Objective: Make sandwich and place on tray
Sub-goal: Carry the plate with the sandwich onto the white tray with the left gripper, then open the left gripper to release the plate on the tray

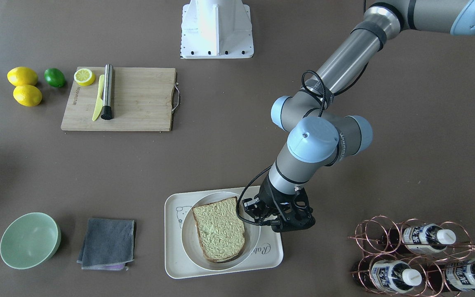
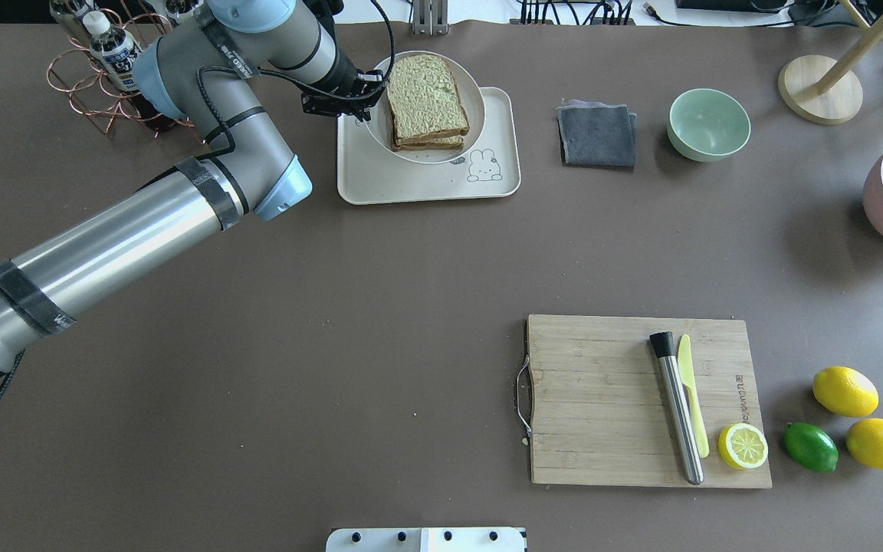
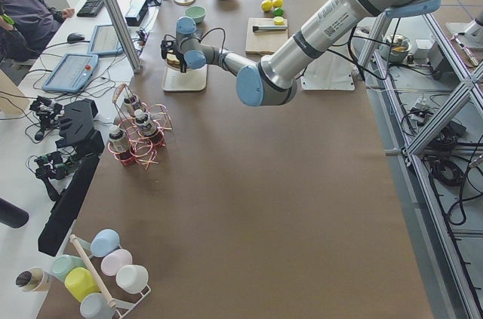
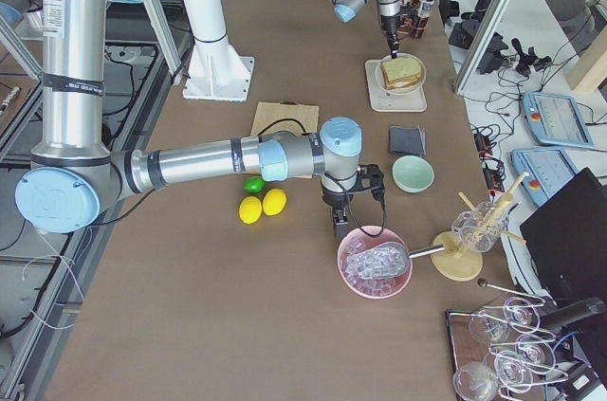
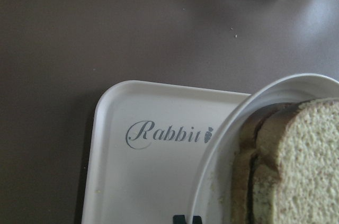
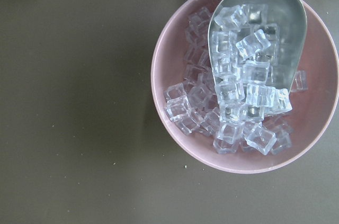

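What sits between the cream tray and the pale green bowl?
A folded grey cloth, apart from both the cream-white plastic tray and the pale green round bowl; clearest in the overhead view.

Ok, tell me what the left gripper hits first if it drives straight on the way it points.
Probably the tray below, with the white plate whose rim it already holds: the left gripper points down with its tips at that edge. Its height above the tray is unclear.

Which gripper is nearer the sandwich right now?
Left. The left gripper hangs over the tray, beside the sandwich on its plate; the right gripper is far off, above the pink ice bowl.
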`<state>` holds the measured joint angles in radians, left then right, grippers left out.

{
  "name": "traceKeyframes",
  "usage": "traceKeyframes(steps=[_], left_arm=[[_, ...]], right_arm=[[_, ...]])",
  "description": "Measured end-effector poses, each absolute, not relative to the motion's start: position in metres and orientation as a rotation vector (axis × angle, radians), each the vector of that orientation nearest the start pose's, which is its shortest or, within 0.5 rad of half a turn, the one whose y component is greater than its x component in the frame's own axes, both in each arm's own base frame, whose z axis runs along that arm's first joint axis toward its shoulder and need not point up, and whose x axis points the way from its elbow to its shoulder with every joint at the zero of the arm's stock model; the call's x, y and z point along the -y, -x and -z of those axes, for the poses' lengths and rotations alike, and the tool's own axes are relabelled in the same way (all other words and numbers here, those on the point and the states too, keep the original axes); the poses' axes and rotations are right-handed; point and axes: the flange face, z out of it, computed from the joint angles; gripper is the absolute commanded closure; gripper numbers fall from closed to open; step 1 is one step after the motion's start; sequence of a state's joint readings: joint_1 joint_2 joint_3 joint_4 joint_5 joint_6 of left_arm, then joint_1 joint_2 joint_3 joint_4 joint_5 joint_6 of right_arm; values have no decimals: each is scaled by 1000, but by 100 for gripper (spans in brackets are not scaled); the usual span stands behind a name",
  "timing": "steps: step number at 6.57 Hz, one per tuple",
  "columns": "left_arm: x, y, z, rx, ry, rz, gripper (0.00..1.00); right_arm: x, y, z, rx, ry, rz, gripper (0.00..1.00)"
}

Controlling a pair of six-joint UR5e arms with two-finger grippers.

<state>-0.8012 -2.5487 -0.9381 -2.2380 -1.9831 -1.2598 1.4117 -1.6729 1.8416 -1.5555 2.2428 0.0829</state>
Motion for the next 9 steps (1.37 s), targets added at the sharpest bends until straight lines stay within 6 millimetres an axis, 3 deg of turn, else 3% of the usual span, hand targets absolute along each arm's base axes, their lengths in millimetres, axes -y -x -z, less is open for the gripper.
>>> traceKeyframes(steps=[1,2,3,6,9], left_arm=[[669,-536,-230,-1043,-216,229,100],[665,-541,-229,-1041,-222,227,27],[664,-543,-228,-1042,-225,225,4],[661,-537,-225,-1053,-239,222,3],[649,-490,-223,-1097,-246,219,3]], right_arm=[[455,-2,-587,666,-83,125,0],[450,-5,-592,655,-74,117,0],[448,-7,-595,652,-70,113,0],[445,-8,-598,649,-64,108,0],[435,-12,-618,645,-22,85,0]])
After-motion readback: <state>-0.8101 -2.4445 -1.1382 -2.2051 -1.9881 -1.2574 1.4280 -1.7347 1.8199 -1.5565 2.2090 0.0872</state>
